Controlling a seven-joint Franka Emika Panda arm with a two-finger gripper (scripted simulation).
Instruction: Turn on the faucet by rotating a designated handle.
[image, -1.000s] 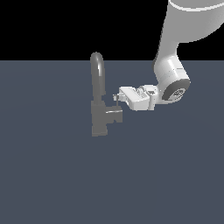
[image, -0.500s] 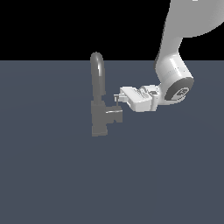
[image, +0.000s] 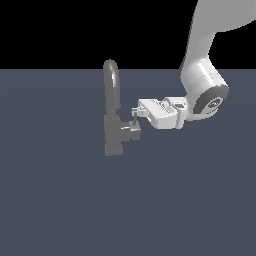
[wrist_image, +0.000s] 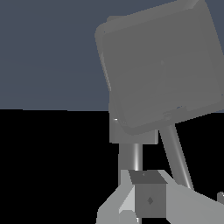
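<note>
Flat slate-blue floor under a black backdrop. Mid-scene, faucet (image: 114, 117), handle (image: 132, 131) jutting toward the exterior view's right. Gripper (image: 136, 113) right at the handle's pin; closed or not, cannot tell. Best pushed sideways, low and steady, without slipping off.

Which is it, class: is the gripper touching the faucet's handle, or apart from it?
Cannot tell. In the exterior view the gripper overlaps the pin on the handle, but no view plainly shows contact or a gap.
</note>
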